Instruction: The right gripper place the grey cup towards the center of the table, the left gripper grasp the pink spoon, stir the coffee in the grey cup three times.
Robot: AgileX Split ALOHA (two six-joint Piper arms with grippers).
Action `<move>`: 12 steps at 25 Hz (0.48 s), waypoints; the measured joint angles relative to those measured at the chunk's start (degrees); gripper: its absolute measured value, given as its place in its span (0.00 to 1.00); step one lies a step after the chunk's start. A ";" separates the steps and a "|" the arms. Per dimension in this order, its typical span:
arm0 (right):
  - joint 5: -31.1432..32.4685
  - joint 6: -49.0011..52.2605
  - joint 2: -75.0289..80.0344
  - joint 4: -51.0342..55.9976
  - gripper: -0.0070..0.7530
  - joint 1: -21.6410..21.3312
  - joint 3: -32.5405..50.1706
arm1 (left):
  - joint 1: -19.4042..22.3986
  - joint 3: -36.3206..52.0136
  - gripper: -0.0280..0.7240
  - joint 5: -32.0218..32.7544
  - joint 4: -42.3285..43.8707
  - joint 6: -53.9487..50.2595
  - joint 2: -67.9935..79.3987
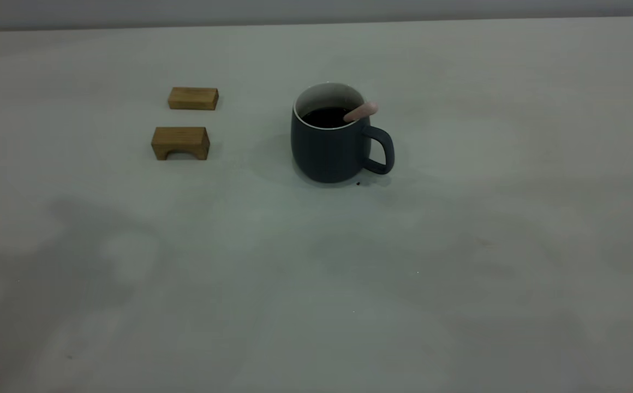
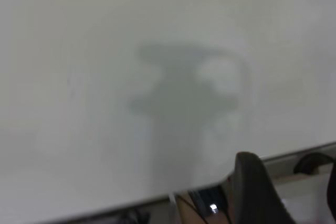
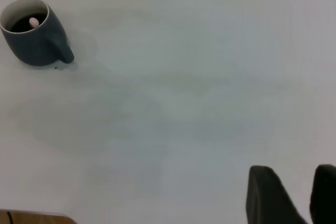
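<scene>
In rounded grey cup [image 1: 330,150]: slim, seemingly pink spoon [image 1: 361,111].

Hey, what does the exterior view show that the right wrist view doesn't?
Only the exterior view shows the two wooden blocks to the left of the grey cup.

Only the right wrist view shows the right gripper, its fingers apart, far from the cup.

Both show the cup standing on the table, the coffee in it, and the pink spoon leaning on its rim.

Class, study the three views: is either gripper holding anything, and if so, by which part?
Nothing is held. The pale pink-handled spoon rests unheld in the dark grey mug; the left gripper and right gripper grip nothing.
</scene>
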 joint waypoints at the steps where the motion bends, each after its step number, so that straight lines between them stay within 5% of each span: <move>1: 0.00 0.00 0.00 0.00 0.33 0.00 0.00 | 0.00 2.92 0.58 0.00 0.46 -2.18 -2.31; 8: 0.00 0.00 0.00 0.00 0.33 0.00 0.00 | 0.32 23.55 0.58 0.00 2.15 -10.64 -20.89; 12: 0.00 0.00 0.00 0.00 0.33 0.00 0.00 | 7.27 33.67 0.58 -0.42 -0.07 -5.03 -29.66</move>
